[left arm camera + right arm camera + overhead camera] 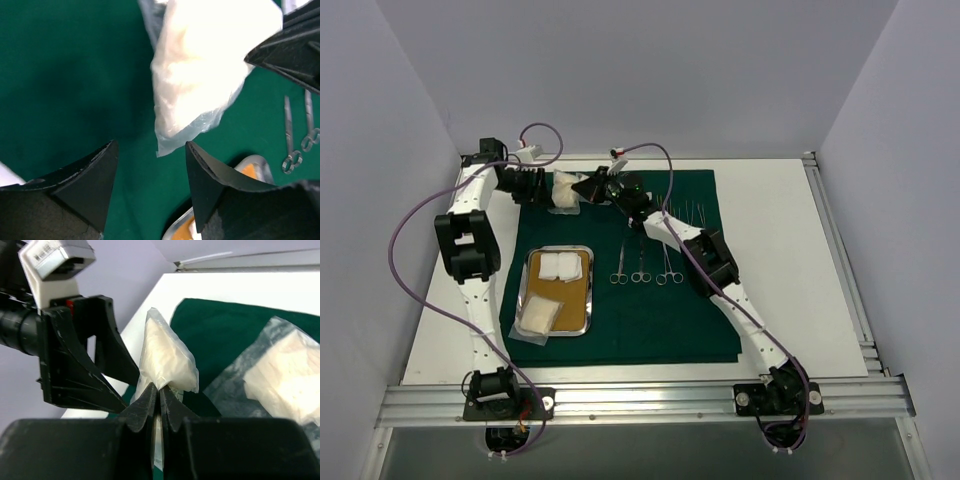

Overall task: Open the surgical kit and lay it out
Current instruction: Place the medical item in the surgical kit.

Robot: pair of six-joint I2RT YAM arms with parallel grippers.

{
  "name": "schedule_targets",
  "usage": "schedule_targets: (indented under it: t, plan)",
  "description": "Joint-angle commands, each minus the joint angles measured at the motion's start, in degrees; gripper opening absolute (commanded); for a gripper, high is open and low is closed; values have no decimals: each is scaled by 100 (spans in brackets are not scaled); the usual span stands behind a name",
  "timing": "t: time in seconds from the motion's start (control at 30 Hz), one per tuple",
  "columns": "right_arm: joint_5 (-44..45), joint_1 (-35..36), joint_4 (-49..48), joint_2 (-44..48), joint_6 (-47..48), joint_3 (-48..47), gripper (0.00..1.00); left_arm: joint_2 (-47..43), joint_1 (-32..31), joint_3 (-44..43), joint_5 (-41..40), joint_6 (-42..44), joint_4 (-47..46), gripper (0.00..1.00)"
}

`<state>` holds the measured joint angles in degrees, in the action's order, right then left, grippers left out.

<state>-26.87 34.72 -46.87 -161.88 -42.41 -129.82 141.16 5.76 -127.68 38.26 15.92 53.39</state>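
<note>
Over the counter's point(770, 230) green cloth point(660, 320), right gripper point(159, 392) pinches only the gauze bag's point(167, 357) edge, left gripper point(151, 150) spread: it may slip.

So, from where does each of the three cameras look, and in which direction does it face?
Top external: fixed above and behind the arm bases, looking down on the green cloth and steel tray; both arms show.
Left wrist: on the left arm, looking down past its open left hand at the gauze packet.
Right wrist: on the right arm, looking across the table toward the left hand; its own right hand is shut on that packet.
Shared: both wrist views show the same packet and the other arm's hand.
</note>
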Motion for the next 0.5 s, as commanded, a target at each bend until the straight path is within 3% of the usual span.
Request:
schedule_targets:
  t: [0.0,0.17,0.33,0.4,0.47]
  plan:
    - [-477,17,-692,798,-13,-26,0,-765,39,259,752,210,-152,65]
    - [-564,35,-762,834,-56,-43,0,-1038,13,586,894,-1,-662,66]
    - [-609,26,-815,878,-92,-8,0,-845,30,341,1095,-151,-566,64]
    - [-582,26,-797,878,-83,9,0,-845,31,340,1148,-230,-575,58]
    - [-573,35,-736,869,-74,-17,0,-897,31,392,1201,-317,-645,45]
